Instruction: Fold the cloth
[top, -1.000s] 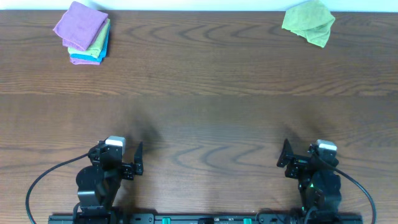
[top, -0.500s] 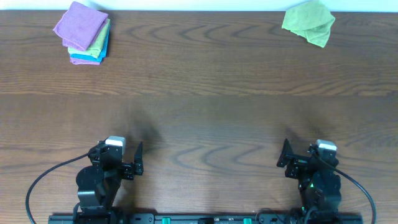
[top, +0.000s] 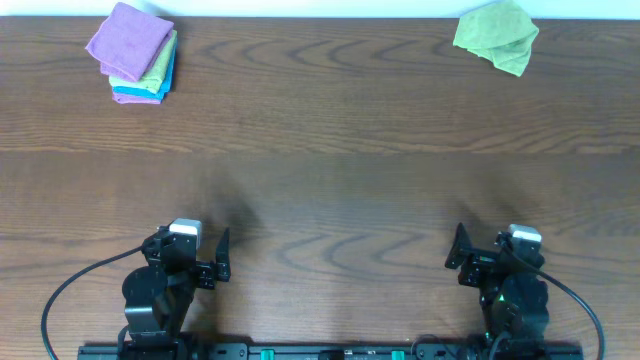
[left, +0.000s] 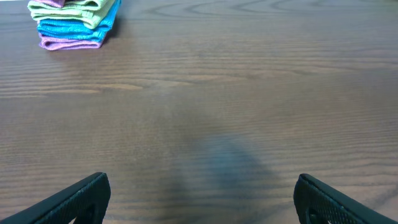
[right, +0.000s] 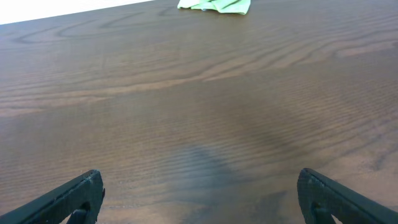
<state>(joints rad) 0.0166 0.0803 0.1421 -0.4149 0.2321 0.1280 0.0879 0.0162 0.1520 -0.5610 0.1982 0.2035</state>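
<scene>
A crumpled green cloth (top: 497, 35) lies at the table's far right; its edge shows at the top of the right wrist view (right: 214, 5). My left gripper (top: 222, 256) rests open and empty near the front edge at the left, its fingers wide apart in the left wrist view (left: 200, 198). My right gripper (top: 456, 258) rests open and empty near the front edge at the right, fingers wide apart in the right wrist view (right: 200, 196). Both are far from the green cloth.
A stack of folded cloths (top: 133, 52), purple on top with green, blue and purple below, sits at the far left corner; it also shows in the left wrist view (left: 73, 22). The wooden table (top: 330, 170) has its far edge just behind both.
</scene>
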